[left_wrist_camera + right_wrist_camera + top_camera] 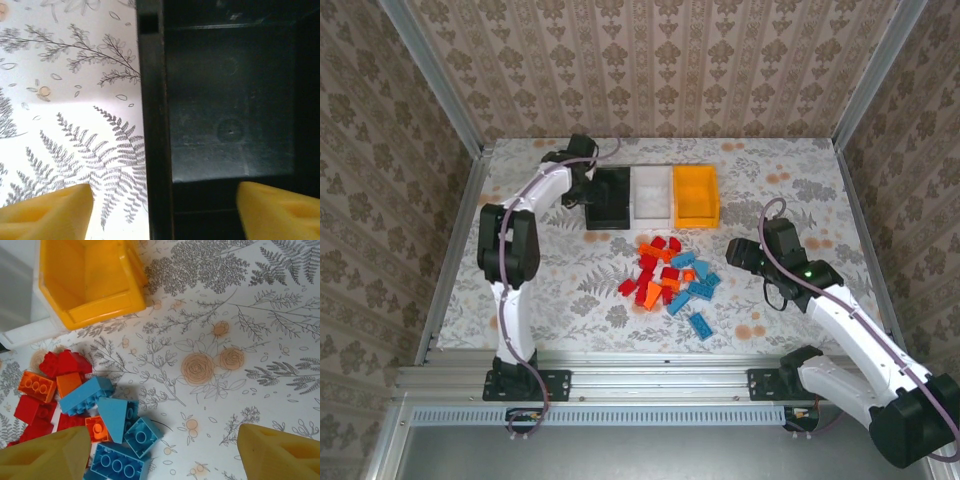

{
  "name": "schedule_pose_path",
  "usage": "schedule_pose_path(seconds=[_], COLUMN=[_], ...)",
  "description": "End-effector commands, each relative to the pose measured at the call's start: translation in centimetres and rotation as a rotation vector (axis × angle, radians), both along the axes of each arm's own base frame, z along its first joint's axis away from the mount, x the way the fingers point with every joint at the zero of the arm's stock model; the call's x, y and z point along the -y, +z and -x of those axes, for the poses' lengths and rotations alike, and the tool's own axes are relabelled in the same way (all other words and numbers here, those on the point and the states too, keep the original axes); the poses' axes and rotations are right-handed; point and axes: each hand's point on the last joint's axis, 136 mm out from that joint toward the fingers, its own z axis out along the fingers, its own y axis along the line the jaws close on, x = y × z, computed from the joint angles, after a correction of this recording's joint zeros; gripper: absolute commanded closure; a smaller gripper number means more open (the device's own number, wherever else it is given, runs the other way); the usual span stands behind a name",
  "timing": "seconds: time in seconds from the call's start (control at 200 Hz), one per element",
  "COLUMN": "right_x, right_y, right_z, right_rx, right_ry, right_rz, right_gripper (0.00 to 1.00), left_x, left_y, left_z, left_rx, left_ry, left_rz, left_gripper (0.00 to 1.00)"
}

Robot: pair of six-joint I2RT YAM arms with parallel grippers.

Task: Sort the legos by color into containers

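Top external: sitting side by side in left-to-right row on surface: black bin, white bin, yellow-orange bin, long axes running near-to-far. Legos: lying heaped just in front of bins. Blue brick: lying apart, nearer, pointing diagonally. Left gripper: straddling black bin's left wall, jaws spread. Right gripper: hovering right of heap, jaws spread, gripping nothing.

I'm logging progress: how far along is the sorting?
Barely started. No brick shows in the black bin, white bin or orange bin. Both grippers are open and hold nothing: left gripper at the black bin's wall, right gripper by the pile, all unsorted.
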Motion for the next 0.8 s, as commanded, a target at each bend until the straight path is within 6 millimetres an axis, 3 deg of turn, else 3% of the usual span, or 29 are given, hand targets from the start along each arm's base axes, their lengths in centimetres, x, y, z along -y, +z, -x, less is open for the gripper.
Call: schedule_pose_path(seconds=[0.0, 0.165, 0.175, 0.29, 0.385, 0.5, 0.665, 0.795], right_x=[-0.2, -0.9, -1.0, -2.7, -4.5, -6.5, -8.9, -10.5], right_y=[-0.1, -0.2, -0.3, -0.3, -0.7, -1.9, -4.8, -7.3], right_z=[1.2, 1.9, 2.0, 2.8, 4.1, 6.1, 9.1, 11.0], right_rx=[-0.041, -0.073, -0.078, -0.113, -0.154, -0.212, -0.28, -0.338], right_ry=[0.041, 0.1, 0.104, 0.178, 0.261, 0.349, 0.415, 0.451], right_rz=[0.022, 0.031, 0.031, 0.033, 0.075, 0.145, 0.201, 0.231], right_gripper=[0.22, 0.23, 0.23, 0.26, 0.26, 0.26, 0.24, 0.21], left_x=[0.0, -0.5, -0.7, -0.7, -0.1, -0.2, -0.1, 0.4], left_y=[8.2, 15.1, 14.4, 16.5, 16.9, 16.3, 15.3, 16.0], left_z=[0.9, 4.6, 5.0, 8.2, 9.6, 9.3, 8.2, 6.5], left_rx=[0.139, 0.271, 0.257, 0.355, 0.418, 0.438, 0.317, 0.222], left_ry=[-0.001, 0.028, 0.032, 0.065, 0.094, 0.15, 0.189, 0.245], left_rz=[0.093, 0.209, 0.208, 0.366, 0.544, 0.705, 0.849, 0.979], left_gripper=[0.04, 0.0, 0.0, 0.0, 0.0, 0.0, 0.02, 0.08])
